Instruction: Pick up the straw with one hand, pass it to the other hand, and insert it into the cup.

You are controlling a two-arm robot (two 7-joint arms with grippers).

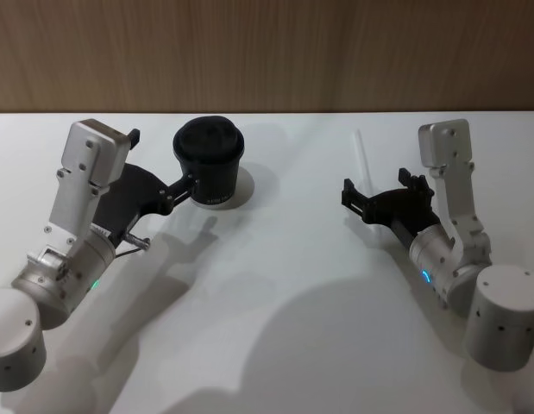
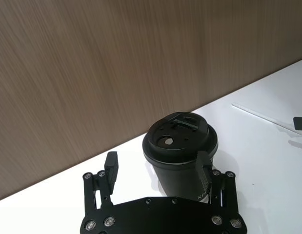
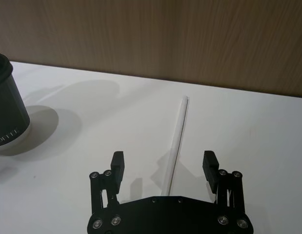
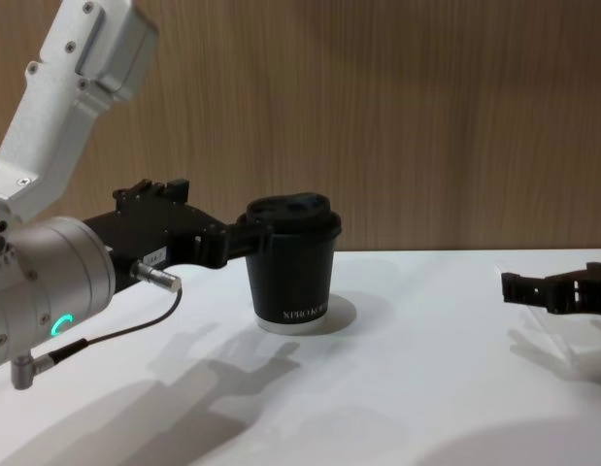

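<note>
While the cup [image 1: 209, 164] is standing upright near the far edge of the tabletop [image 1: 275, 285], a little left of the middle, the left gripper [image 1: 160, 160] is hovering just beside it on its left, with its fingers spread wide apart and holding nothing. One fingertip [image 2: 203, 165] is sitting right at the cup's side wall, just under the lid [image 2: 180, 139]. Whether it is actually touching the wall is not clear. The other finger is standing well off to the side over bare tabletop. In the left wrist view the cup is sitting just past the fingertips, off toward one finger and not centred in the gap. The lid is resting on the cup, and white lettering is showing near the cup's base. A thin dark cable [image 4: 135, 325] with a silver plug is hanging under the left wrist.

The straw [image 3: 179, 126] is lying flat on the tabletop near the far edge, to the right of the middle and well apart from the cup. Its length is running from the far edge toward the near one. The right gripper [image 3: 164, 158] is hanging low over the straw's near end, wide open and gripping nothing. One finger is standing on each side of the straw, and neither is touching it. A wood-grain wall [image 1: 267, 52] is rising behind the far edge.
</note>
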